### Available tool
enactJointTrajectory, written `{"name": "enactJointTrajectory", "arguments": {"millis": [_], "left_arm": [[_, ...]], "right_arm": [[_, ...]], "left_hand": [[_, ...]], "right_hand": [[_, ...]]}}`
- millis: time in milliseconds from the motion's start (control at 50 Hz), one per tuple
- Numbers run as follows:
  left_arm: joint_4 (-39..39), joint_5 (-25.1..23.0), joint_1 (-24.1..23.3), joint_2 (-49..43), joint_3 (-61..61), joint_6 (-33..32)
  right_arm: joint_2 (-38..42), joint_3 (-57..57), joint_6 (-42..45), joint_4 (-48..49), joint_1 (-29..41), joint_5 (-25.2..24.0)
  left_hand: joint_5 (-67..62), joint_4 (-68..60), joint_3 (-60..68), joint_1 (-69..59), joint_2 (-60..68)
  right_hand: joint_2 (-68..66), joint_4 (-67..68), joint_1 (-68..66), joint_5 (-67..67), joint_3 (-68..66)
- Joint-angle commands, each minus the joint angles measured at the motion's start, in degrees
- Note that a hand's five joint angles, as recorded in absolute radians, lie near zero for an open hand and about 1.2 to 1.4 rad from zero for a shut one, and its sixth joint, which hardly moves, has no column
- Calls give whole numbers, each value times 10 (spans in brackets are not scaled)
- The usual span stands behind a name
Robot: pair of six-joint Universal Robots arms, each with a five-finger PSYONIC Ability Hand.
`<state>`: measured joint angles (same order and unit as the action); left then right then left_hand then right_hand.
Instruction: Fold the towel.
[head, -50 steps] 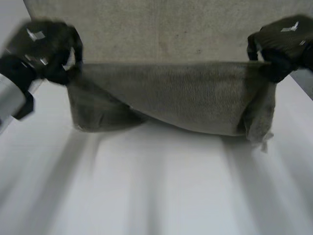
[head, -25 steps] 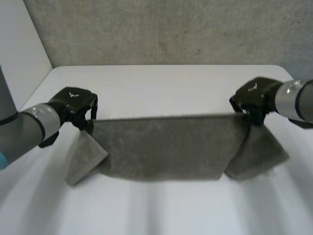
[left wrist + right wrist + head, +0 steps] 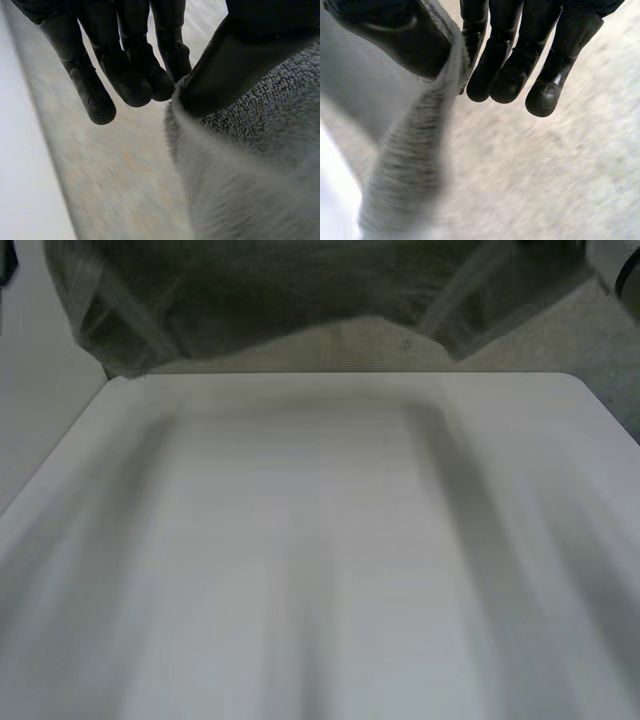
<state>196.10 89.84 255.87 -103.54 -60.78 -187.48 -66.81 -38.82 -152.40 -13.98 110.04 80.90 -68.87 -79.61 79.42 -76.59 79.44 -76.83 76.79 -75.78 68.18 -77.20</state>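
Note:
The grey towel (image 3: 270, 290) hangs in the air close to the head camera, stretched wide, its lower edge and two drooping corners showing in the head view. In the left wrist view my left hand (image 3: 125, 55) pinches one upper corner of the towel (image 3: 250, 170) between thumb and fingers. In the right wrist view my right hand (image 3: 520, 50) pinches the other upper corner of the towel (image 3: 410, 165) the same way. Both hands are shut on the cloth.
A grey concrete wall (image 3: 400, 348) rises behind the table's far edge. A white wall (image 3: 35, 390) stands at the left. The table's rounded far corners lie at left and right.
Both hands have swung the towel up off the table and toward me. It hung low over the tabletop half a second ago and now hangs high and nearer to me.

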Motion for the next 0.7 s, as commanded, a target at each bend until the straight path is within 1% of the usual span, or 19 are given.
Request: {"name": "enactJointTrajectory", "arguments": {"millis": [20,60,80,120,140,180,220,240,280,300,340,400,440,460,500,640,660,680,700], "left_arm": [[-2,-96,9,-3,-151,-9],[3,-135,24,-2,-232,-18],[3,-136,24,-2,-232,-18],[12,-158,38,-3,-303,-52],[12,-158,38,-3,-304,-52],[19,-165,41,-5,-335,-76],[39,-167,49,-14,-389,-133],[39,-167,49,-14,-389,-134],[65,-167,60,-41,-425,-190],[65,-167,60,-41,-425,-191],[84,-165,60,-68,-442,-238],[87,-162,58,-79,-446,-257],[87,-158,54,-93,-449,-287],[87,-158,54,-93,-449,-287],[84,-158,53,-97,-450,-307],[87,-161,54,-96,-454,-312],[90,-161,53,-96,-453,-312],[90,-161,53,-96,-453,-312],[92,-161,53,-97,-451,-312]], "right_arm": [[3,-86,23,-21,-6,-10],[3,-136,37,-11,-8,-33],[3,-137,37,-11,-8,-33],[4,-197,53,-5,-11,-56],[4,-197,54,-5,-11,-56],[4,-226,62,-3,-14,-65],[4,-281,82,8,-19,-74],[4,-282,83,8,-19,-74],[4,-328,102,24,-19,-75],[4,-328,102,24,-19,-75],[1,-362,119,29,-20,-73],[0,-374,123,29,-21,-74],[-7,-391,124,29,-23,-74],[-7,-391,124,29,-23,-74],[-36,-408,124,27,-35,-73],[-94,-446,113,25,-77,-80],[-103,-455,113,27,-82,-84],[-103,-455,113,27,-82,-84],[-106,-463,112,28,-85,-90]], "left_hand": [[-11,-4,6,-34,6],[-11,-4,6,-34,6],[-11,-4,6,-34,6],[-11,-4,6,-34,6],[-11,-4,6,-34,6],[-11,-4,6,-34,6],[-11,-4,6,-34,6],[-11,-4,6,-34,6],[-11,-4,6,-34,6],[-11,-4,6,-34,6],[-11,-4,6,-34,6],[-11,-4,6,-34,6],[-11,-4,6,-34,6],[-11,-4,6,-34,6],[-11,-4,6,-34,6],[-11,-4,6,-34,6],[105,112,-111,82,-111],[106,114,-112,83,-112],[269,277,-275,247,-275]], "right_hand": [[-32,32,-42,18,-28],[-32,32,-42,18,-28],[-32,32,-42,18,-28],[-32,32,-42,18,-28],[-32,32,-42,18,-28],[-32,32,-42,18,-28],[-32,32,-42,18,-28],[-32,32,-42,18,-28],[-32,32,-42,18,-28],[-32,32,-42,18,-28],[-32,32,-42,18,-28],[-32,32,-42,18,-28],[-32,32,-42,18,-28],[-32,32,-42,18,-28],[-32,32,-42,18,-28],[-32,32,-42,18,-28],[-32,32,-42,18,-28],[-32,32,-42,18,-28],[-32,32,-42,18,-28]]}}
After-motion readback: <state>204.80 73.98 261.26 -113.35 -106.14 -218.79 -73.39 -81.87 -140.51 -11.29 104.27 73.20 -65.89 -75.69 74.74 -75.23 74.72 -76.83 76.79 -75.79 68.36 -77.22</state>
